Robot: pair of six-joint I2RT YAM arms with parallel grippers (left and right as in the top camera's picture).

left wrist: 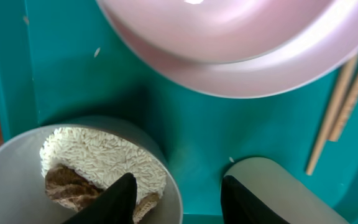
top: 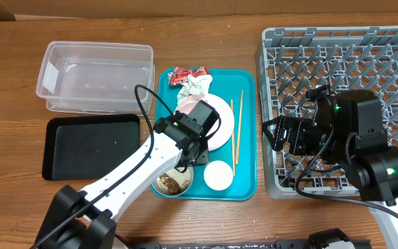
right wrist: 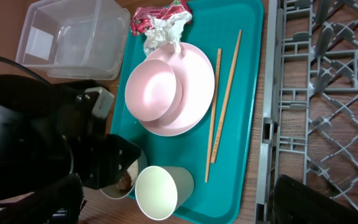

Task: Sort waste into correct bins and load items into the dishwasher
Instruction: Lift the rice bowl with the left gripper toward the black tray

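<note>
left gripper [left wrist: 179, 200] over the rice bowl [left wrist: 8, 186], lower left of frame
it is part open, the right gripper [top: 273, 135] gapes wide, both empty; wrapper [top: 182, 75] print unreadable

Overhead straight down over table [top: 19, 83], left wrist close above teal tray [left wrist: 191, 130], right wrist higher, sharing pink plate [right wrist: 197, 87].

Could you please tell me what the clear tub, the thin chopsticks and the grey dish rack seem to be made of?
Clear rectangular tub: apparently glossy see-through plastic; the table shows through. Thin tan chopsticks: probably matte wood or bamboo, by colour. Grey lattice dish rack: likely moulded matte plastic.
</note>
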